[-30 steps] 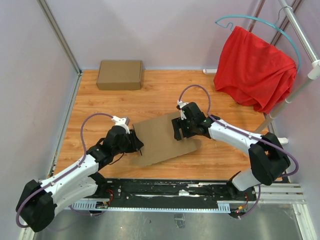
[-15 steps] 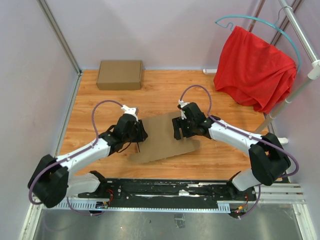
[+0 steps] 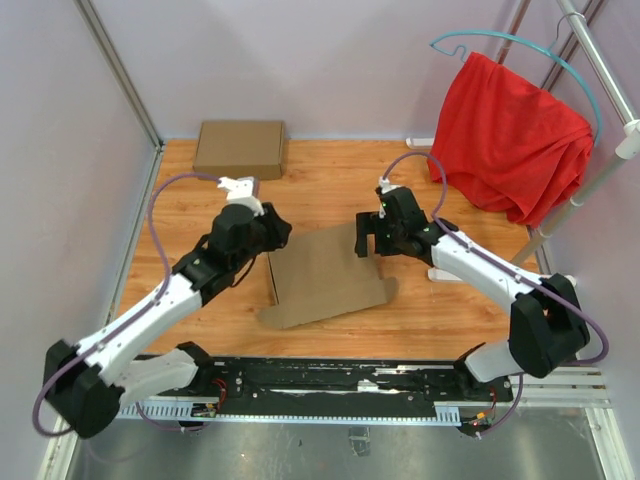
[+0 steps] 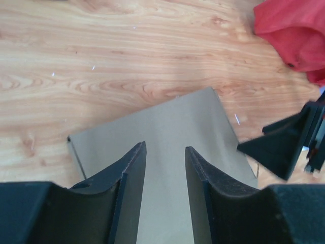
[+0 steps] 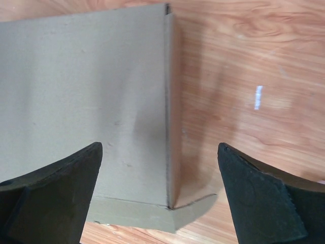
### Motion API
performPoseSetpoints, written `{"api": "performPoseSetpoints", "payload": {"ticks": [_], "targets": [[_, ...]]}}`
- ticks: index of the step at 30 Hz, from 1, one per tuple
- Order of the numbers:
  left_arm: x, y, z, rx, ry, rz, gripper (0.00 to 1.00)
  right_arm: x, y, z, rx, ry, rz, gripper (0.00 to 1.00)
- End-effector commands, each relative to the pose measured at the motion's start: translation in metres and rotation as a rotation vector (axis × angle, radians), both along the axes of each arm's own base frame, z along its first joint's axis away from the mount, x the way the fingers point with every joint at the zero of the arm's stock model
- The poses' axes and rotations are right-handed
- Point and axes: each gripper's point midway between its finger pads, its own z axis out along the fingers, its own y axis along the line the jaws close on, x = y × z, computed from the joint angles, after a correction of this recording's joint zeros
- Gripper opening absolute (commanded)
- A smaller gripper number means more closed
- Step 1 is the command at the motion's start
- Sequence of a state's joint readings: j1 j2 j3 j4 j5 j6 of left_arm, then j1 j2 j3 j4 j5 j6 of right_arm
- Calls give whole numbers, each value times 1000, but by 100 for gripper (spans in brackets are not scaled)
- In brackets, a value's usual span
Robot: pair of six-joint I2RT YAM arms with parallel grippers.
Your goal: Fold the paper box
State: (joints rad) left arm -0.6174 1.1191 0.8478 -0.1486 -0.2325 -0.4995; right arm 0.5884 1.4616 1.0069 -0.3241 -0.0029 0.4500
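Observation:
The paper box (image 3: 325,275) lies as a flat brown cardboard sheet in the middle of the wooden table. A narrow flap stands up along its left edge, and a rounded tab juts out at its near right corner. My left gripper (image 3: 266,234) hovers over the sheet's far left corner. In the left wrist view its jaws (image 4: 164,147) stand apart with only the cardboard (image 4: 162,122) showing below. My right gripper (image 3: 368,243) is at the sheet's far right edge. Seen from the right wrist, it (image 5: 160,147) is wide open, straddling a raised side flap (image 5: 171,101) without touching it.
A formed flat brown box (image 3: 240,149) sits at the far left corner of the table. A red cloth (image 3: 510,135) hangs on a hanger from a rack at the far right. Grey walls close in the table on the left and at the back.
My left arm has swung from the sheet's near left edge to its far left corner, jaws opening a little. The right gripper has drawn back to the right and opened wider.

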Motion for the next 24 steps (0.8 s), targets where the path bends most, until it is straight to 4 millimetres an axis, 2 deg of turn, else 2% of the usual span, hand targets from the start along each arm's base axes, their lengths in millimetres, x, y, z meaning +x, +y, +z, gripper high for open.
{"api": "performPoseSetpoints", "payload": {"ticks": [1, 5, 7, 13, 24], "targets": [[-48, 31, -46, -50, 107, 68, 43, 1, -28, 2, -24, -22, -14, 99], [-82, 36, -90, -158, 177, 52, 43, -5, -20, -12, 50, 23, 66, 100], [-89, 38, -102, -178, 193, 62, 43, -7, -14, -17, 75, 44, 90, 100], [-94, 39, -120, -182, 225, 65, 43, -13, 3, -26, 147, 87, 149, 98], [-86, 39, -141, -136, 237, 76, 44, -20, 1, -32, 150, 115, 139, 97]]}}
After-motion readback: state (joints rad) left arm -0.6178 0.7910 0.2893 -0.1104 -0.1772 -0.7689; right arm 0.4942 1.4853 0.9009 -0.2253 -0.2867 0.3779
